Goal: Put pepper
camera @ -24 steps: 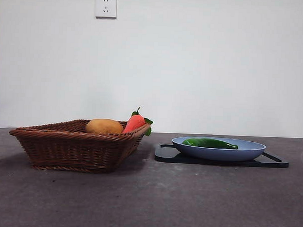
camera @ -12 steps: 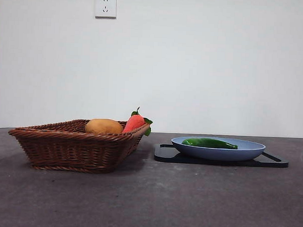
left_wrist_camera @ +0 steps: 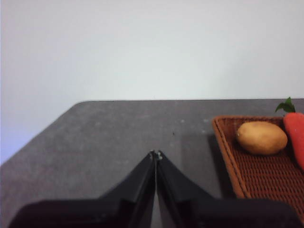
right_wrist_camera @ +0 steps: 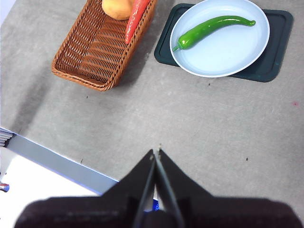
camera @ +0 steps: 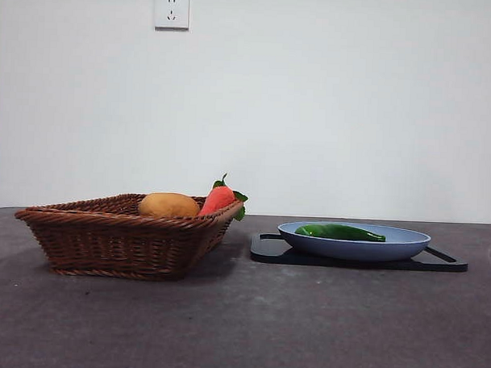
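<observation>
Lying in blue plate (right_wrist_camera: 223,52) on black tray (right_wrist_camera: 275,61): pepper (right_wrist_camera: 211,29). Left gripper (left_wrist_camera: 155,154), right gripper (right_wrist_camera: 156,152) pressed together, holding nothing.

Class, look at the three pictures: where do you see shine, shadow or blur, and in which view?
Right wrist view: a glossy highlight runs along the long dark green pepper. Front view: the brown wicker basket casts a soft shadow on the grey table. Left wrist view: the tan oval potato looks slightly soft.

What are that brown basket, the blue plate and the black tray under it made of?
The basket looks like woven wicker or rattan: brown strands in a visible weave. The plate looks like smooth pale blue plastic or glazed ceramic; I cannot tell which. The tray looks like dark matte plastic with a raised rim.
</observation>
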